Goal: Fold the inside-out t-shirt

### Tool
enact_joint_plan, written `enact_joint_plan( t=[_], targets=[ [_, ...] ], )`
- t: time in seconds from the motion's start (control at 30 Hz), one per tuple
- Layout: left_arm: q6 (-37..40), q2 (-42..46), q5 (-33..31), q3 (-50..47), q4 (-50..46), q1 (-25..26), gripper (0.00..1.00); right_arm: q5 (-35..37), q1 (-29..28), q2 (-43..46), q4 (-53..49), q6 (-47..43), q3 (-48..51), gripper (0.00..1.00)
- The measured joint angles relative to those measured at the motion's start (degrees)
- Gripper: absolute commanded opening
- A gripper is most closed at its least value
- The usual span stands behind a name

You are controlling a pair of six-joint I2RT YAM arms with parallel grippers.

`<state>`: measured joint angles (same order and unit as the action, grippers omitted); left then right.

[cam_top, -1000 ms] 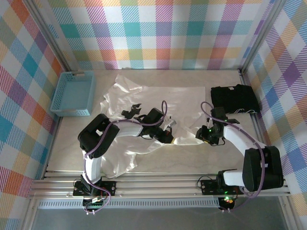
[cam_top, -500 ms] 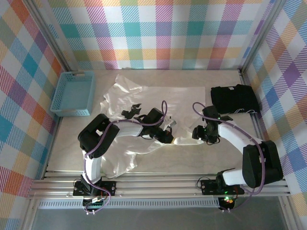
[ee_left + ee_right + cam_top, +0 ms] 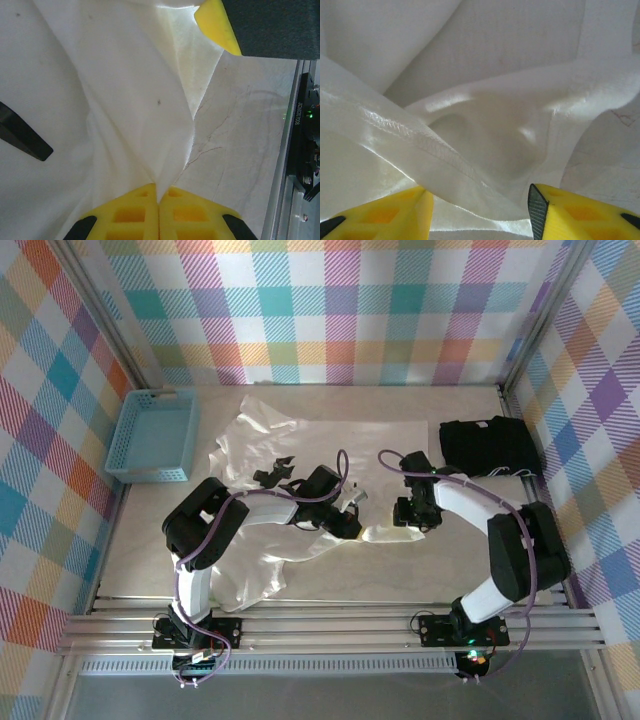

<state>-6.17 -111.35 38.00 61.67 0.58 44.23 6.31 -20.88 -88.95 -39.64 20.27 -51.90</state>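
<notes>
The inside-out t-shirt (image 3: 300, 445) lies wrinkled and spread across the middle of the table, white and slightly shiny. My left gripper (image 3: 352, 527) is at its near right edge. In the left wrist view this gripper (image 3: 159, 194) is shut on a pinched fold of the t-shirt (image 3: 135, 100). My right gripper (image 3: 400, 522) is just to the right of it, low over the same edge. In the right wrist view its jaws stand open (image 3: 480, 212), with a seamed fold of the t-shirt (image 3: 485, 125) lying between the yellow fingers (image 3: 570, 215). One of those fingers (image 3: 215, 25) shows at the top of the left wrist view.
A blue basket (image 3: 153, 435) stands at the far left. A black folded garment (image 3: 488, 447) lies at the far right. Plaid walls close three sides and a metal rail (image 3: 330, 625) runs along the near edge. Bare marbled table (image 3: 240, 125) lies right of the left gripper.
My right arm has swung left along the shirt's near edge, closer to the left gripper. The left gripper has kept its grip and place.
</notes>
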Motion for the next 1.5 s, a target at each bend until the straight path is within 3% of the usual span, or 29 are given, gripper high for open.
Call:
enact_joint_plan(
  t=[0.4, 0.53, 0.8, 1.0, 1.1, 1.23, 1.5],
  targets=[
    [-0.20, 0.22, -0.11, -0.02, 1.05, 0.00, 0.07, 0.37, -0.15, -2.60, -1.29, -2.71, -1.16, 0.18],
    [-0.24, 0.46, -0.13, -0.02, 1.05, 0.00, 0.09, 0.50, -0.15, -2.60, -1.70, -2.84, -1.16, 0.01],
    [-2.16, 4.87, -2.82, -2.67, 2.84, -0.04, 0.41, -1.40, 2.12, 4.61, -1.60, -3.17, -1.20, 0.00],
    [-6.27, 18.58, -8.28, -11.26, 6.67, -3.58, 0.56, -11.10, 14.84, 12.76, 4.66, -1.57, -1.84, 0.00],
    [-10.03, 24.79, -12.72, -15.02, 6.95, -7.78, 0.57, -14.84, 19.61, 11.10, 9.22, 0.07, -2.91, 0.00],
    [-15.74, 28.00, -17.22, -18.99, 5.42, -13.09, 0.57, -17.59, 21.07, 3.96, 13.64, 1.42, -5.92, 0.00],
    [-22.49, 20.31, -19.54, -19.98, 2.45, -20.28, 0.56, -17.92, 21.86, -2.89, 16.24, 1.73, -9.68, 0.00]
  ],
)
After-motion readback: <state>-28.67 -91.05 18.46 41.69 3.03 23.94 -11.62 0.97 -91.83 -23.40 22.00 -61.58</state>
